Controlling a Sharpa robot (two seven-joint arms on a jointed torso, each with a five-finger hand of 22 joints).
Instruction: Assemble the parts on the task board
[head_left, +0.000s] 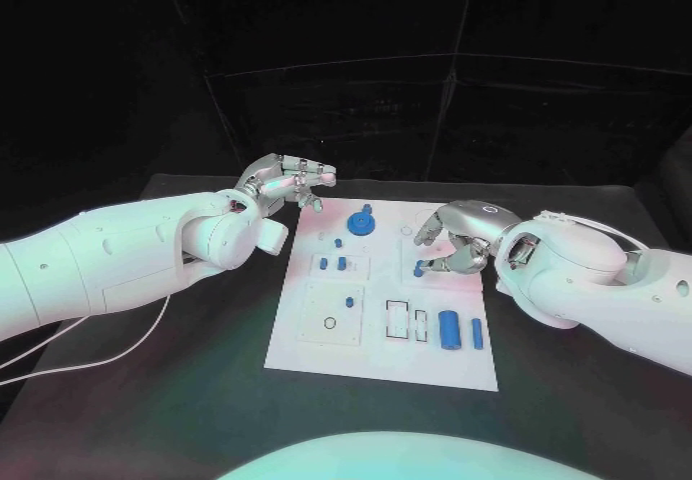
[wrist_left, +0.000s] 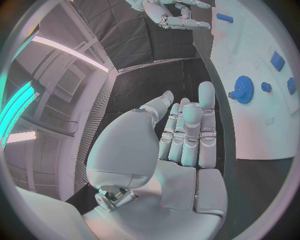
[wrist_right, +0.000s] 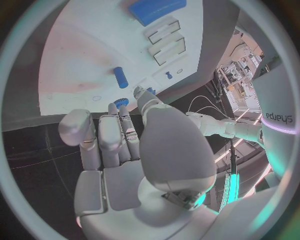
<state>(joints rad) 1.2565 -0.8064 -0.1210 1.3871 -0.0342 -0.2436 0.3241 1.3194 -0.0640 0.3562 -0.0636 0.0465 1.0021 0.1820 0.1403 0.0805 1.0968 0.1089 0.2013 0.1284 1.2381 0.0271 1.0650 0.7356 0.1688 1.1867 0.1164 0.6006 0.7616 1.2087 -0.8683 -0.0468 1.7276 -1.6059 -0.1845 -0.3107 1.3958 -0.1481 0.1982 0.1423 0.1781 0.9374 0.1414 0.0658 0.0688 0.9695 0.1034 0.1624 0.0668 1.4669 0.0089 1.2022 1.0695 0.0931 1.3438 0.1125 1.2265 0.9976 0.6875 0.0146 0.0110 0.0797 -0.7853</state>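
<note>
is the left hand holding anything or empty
Empty. The silver left hand has its fingers stretched out with nothing between them, hovering off the far left corner of the white task board, beside the blue gear.

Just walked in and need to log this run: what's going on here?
The robot is assembling small blue parts on the white task board. Its right hand hovers over the board's right side, fingertips beside a small blue part; whether it grips it is unclear. The left hand is raised and holds nothing, near the blue gear.
</note>
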